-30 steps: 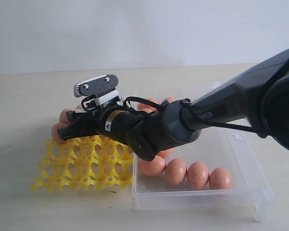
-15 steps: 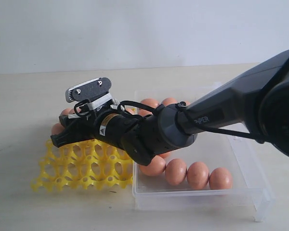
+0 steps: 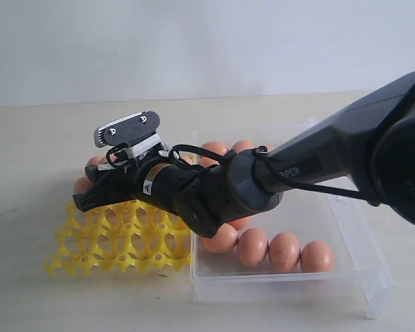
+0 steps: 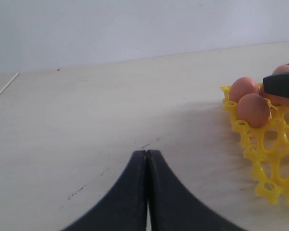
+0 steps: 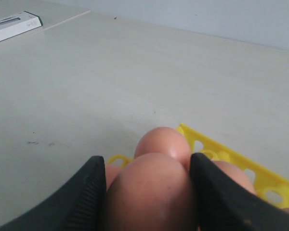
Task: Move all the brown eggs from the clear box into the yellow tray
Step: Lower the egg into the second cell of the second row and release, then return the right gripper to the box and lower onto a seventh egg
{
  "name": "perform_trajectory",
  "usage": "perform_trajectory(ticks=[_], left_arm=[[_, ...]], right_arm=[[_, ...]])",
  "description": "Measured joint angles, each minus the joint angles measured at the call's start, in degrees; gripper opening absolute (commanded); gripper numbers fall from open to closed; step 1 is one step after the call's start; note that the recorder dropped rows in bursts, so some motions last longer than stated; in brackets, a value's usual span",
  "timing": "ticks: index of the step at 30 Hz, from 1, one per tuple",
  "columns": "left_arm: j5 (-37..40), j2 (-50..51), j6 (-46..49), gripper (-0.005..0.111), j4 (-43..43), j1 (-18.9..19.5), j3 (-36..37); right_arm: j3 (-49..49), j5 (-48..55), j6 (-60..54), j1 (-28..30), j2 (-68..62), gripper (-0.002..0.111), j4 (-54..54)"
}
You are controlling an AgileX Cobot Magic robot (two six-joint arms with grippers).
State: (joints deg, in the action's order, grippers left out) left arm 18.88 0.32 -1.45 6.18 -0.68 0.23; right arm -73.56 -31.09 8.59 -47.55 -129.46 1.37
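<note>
My right gripper (image 5: 148,161) is shut on a brown egg (image 5: 151,192), which fills the gap between its black fingers (image 5: 89,192). It hangs low over the far left part of the yellow tray (image 3: 117,242), where two more eggs (image 3: 83,185) sit in cups; the held egg is hidden by the arm in the exterior view. The clear box (image 3: 346,228) to the right holds a front row of several eggs (image 3: 283,251) and more at the back (image 3: 214,149). My left gripper (image 4: 147,154) is shut and empty above bare table, left of the tray (image 4: 265,154).
A white and green box (image 5: 14,25) lies far off on the table in the right wrist view. The right arm (image 3: 297,166) stretches across the clear box's back half. A pale wall stands behind the table.
The right gripper moved left and slightly down over the tray's far left cups with the egg, then held still over the last half second. The left gripper has not moved.
</note>
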Motion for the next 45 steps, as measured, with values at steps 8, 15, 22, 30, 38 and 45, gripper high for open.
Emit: perform_trajectory(ticks=[8,15,22,30,38,45], left_arm=[[0.0,0.0,0.0,0.000,0.0,0.0,0.0],[0.0,0.0,0.0,0.000,0.0,0.0,0.0],[0.0,0.0,0.0,0.000,0.0,0.0,0.0],[0.0,0.0,0.0,0.000,0.0,0.0,0.0],[0.0,0.0,0.0,0.000,0.0,0.0,0.0],[0.0,0.0,0.0,0.000,0.0,0.0,0.0]], right_arm=[[0.0,0.0,-0.5,0.0,0.0,0.053,-1.4],[0.0,-0.1,-1.7,0.0,0.0,0.053,-1.4],[0.0,4.3,-3.8,0.0,4.9,0.048,-1.4],[-0.4,32.4,-8.1,0.4,20.6,0.013,1.3],[-0.4,57.6,2.3,3.0,33.6,0.002,18.6],[1.8,65.8,9.0,7.8,37.8,0.012,19.5]])
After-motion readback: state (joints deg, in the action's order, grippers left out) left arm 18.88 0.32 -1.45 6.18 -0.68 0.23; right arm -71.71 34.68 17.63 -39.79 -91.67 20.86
